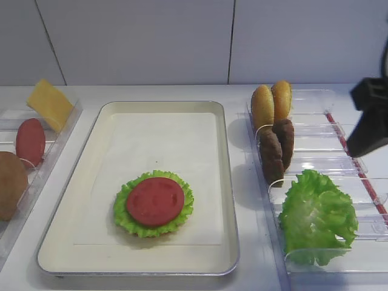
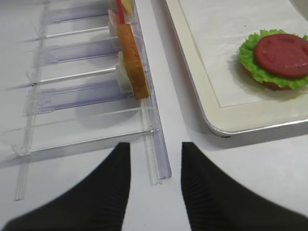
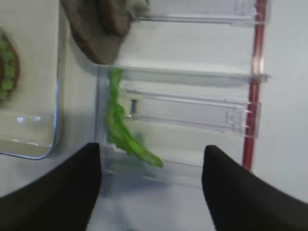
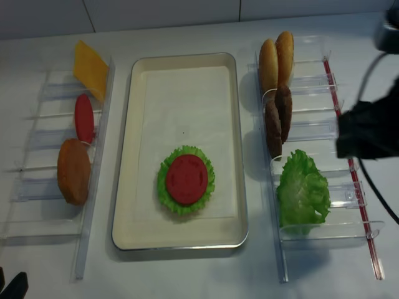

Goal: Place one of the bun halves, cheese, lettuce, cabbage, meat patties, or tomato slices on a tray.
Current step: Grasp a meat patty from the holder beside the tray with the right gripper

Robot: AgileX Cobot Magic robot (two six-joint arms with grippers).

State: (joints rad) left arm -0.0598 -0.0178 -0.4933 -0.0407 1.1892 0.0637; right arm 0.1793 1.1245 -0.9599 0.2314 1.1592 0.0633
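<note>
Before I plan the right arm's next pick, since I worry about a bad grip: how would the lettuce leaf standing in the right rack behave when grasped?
The lettuce leaf looks thin and frilly, so it probably flexes rather than staying stiff. Seen edge-on from the right wrist, it curves, suggesting it may sag or fold when pinched. It leans against a clear divider in the right rack, so it could tip when nudged.

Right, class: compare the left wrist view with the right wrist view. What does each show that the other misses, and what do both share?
Only the left wrist view shows the tomato slice on top of the stack, the left rack with an orange-brown disc standing in it, and the left gripper, open. Only the right wrist view shows the loose lettuce in the right rack, the meat patties, and the open right gripper. Both catch the tray.
</note>
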